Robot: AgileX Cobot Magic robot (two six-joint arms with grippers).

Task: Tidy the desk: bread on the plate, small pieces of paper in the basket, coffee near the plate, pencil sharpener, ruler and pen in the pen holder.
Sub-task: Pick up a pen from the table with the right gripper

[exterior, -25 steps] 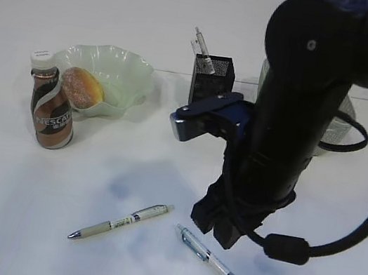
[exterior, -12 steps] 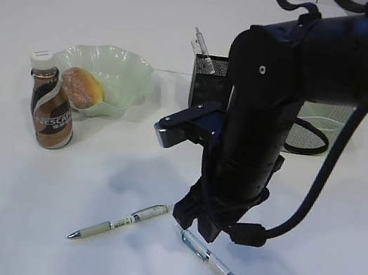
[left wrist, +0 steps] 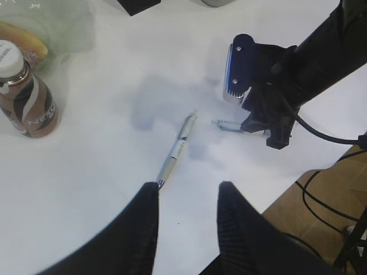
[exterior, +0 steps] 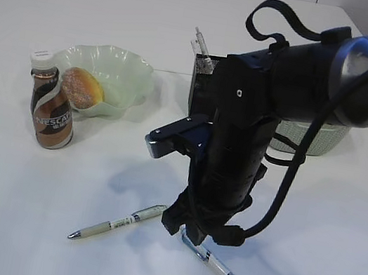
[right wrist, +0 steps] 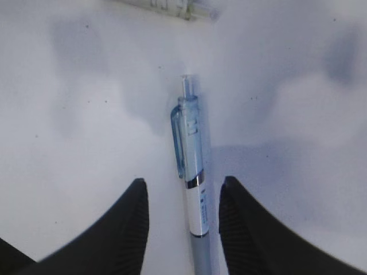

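Right gripper (right wrist: 182, 215) spread open, fingers either side of the blue pen (right wrist: 191, 175) — not yet pinched. Left gripper (left wrist: 186, 197) part open, high up and well to the side of the green pen (left wrist: 175, 153).

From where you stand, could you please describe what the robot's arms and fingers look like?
The right arm is glossy black and cylindrical, with looping black cables and a blue-and-silver camera block. Both grippers' fingers are black, rounded and ribbed.

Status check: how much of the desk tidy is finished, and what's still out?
Done: bread on plate, coffee beside it. In hand: open right pincer straddles the blue pen, not gripped. Left: green pen lies loose; both go in the holder.
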